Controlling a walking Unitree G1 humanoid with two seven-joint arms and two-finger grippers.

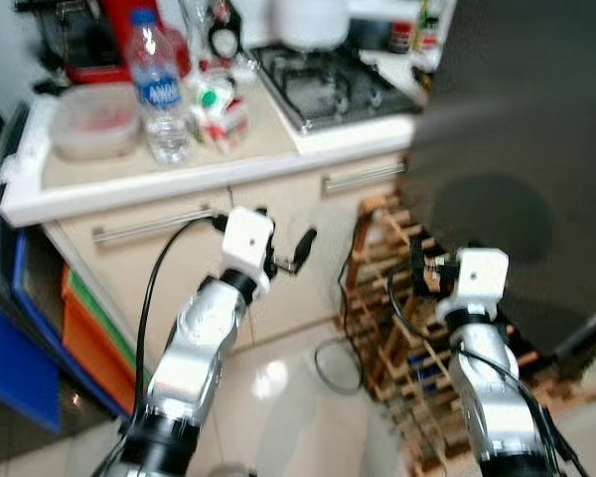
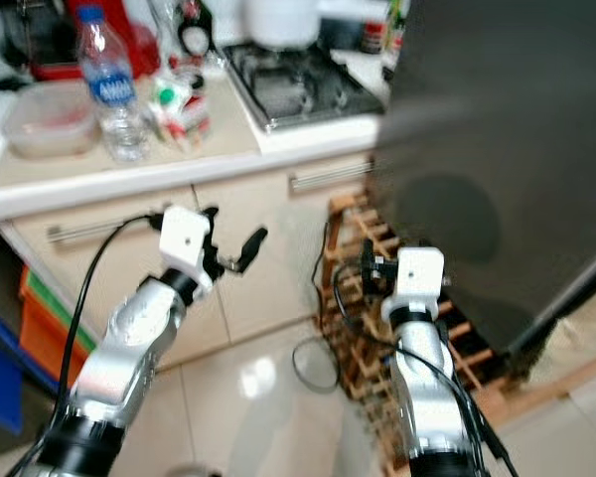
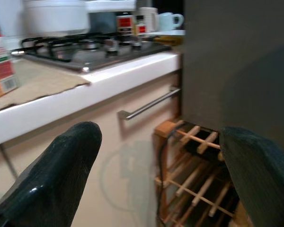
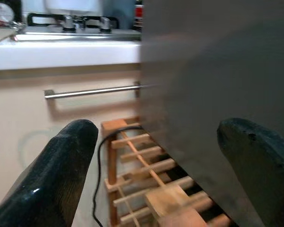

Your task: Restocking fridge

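The dark fridge (image 1: 517,149) fills the right side of the frame, its door shut, standing just beside the counter (image 1: 179,174) with the gas hob (image 1: 333,84). My right gripper (image 4: 161,165) is raised at lower right, close in front of the fridge's lower front, fingers spread wide and holding nothing. My left gripper (image 3: 161,179) hangs at centre left before the cream cabinet drawers (image 1: 179,248), also spread apart and empty, well left of the fridge. On the counter at upper left stand a water bottle (image 1: 159,84), a lidded plastic container (image 1: 94,119) and a small carton (blurred). A wooden wine rack (image 1: 397,328) sits low between cabinet and fridge.
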